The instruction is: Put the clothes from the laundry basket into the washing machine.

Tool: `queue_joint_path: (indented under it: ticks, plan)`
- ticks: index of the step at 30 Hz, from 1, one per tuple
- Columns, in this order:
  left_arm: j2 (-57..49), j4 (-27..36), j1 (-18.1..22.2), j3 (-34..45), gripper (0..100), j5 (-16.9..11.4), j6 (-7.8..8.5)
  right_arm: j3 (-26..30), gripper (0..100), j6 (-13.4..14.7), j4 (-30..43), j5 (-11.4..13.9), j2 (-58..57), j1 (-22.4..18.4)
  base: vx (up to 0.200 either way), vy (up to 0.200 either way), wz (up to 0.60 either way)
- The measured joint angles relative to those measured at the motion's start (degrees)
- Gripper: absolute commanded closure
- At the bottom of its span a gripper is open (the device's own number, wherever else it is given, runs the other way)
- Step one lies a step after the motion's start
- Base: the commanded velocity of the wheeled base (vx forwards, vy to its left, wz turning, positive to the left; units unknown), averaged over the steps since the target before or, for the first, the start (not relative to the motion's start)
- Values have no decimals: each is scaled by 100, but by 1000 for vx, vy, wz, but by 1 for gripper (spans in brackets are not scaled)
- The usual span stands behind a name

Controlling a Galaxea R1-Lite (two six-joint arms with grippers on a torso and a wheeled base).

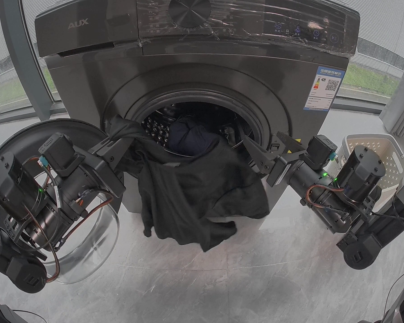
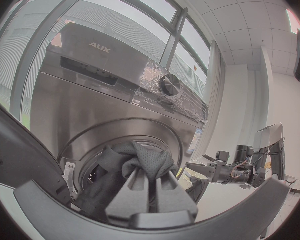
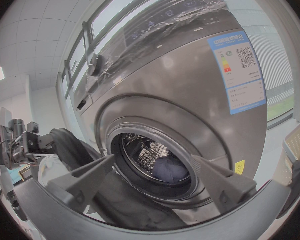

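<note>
Garment point(image 1: 197, 194) hangs in front of the washer point(image 1: 211, 68) mouth, drooping down the front, left claw point(image 1: 114, 141) pinching its upper corner, right claw point(image 1: 261, 139) spread wide just beside its other edge.

Print on the washer point(image 1: 202, 68):
- Brand logo point(image 1: 78, 23), pale letters, on the drawer front point(image 1: 112, 21) at upper left.
- Blue-bordered energy label point(image 1: 324, 88) on the front panel, upper right. It has coloured rating bars, a QR code point(image 1: 332, 85) and lines of small print, too fine to make out.
- Control panel point(image 1: 297, 30): lit icons with tiny captions. Faint program print on both sides of the dial point(image 1: 189, 8), illegible.
- Small yellow sticker point(image 3: 239, 167) below the energy label, content unclear.
</note>
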Motion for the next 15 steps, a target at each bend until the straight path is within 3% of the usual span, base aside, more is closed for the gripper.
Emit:
queue_joint_path:
  ticks: [8,15]
  plan:
    - [2,2,-197,28,100,11,-7,-88,0,22,-16,-57,204,-138,0,0,0]
    - [35,11,-278,72,100,85,17,157,0,59,-18,-44,319,-10,0,0,0]
